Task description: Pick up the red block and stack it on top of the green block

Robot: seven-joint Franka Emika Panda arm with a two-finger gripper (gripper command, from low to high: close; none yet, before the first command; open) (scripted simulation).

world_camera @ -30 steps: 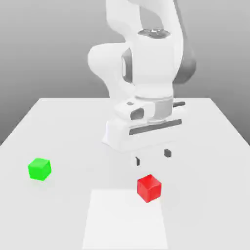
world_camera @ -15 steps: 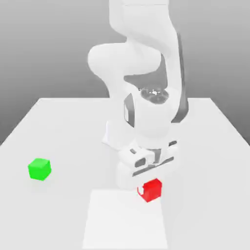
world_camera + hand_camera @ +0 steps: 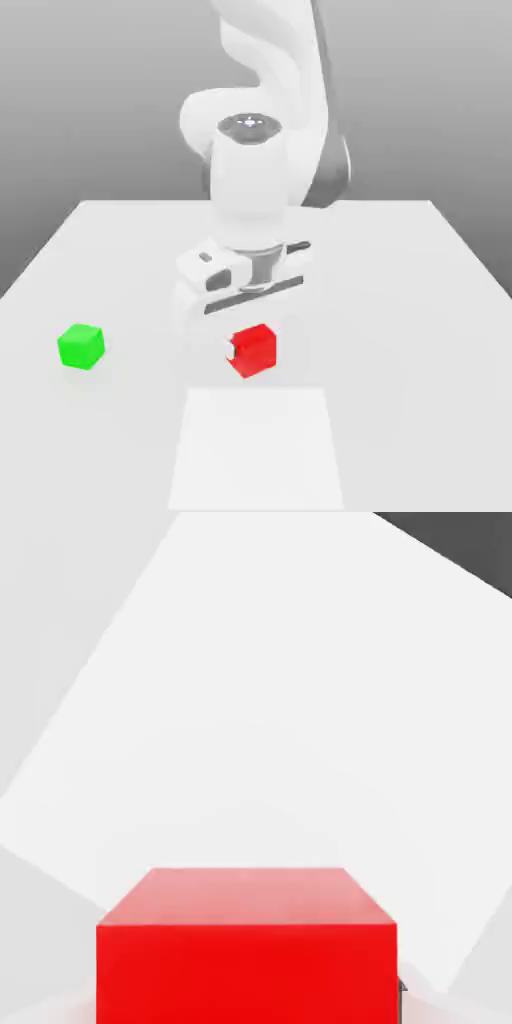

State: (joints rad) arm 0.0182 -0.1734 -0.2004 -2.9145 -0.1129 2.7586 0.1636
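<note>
Now the jaws clamp the smooth matte red block, a plain cube.

Red block in the hand; green block apart on the table.

Red block: small bright-red cube, smooth matte faces, sitting directly under the hand, slightly turned, appearing raised off the surface. Green block: matching bright-green cube, resting flat and upright, well apart from the hand toward the exterior view's left, nothing touching it.

White table, paler square patch
</note>
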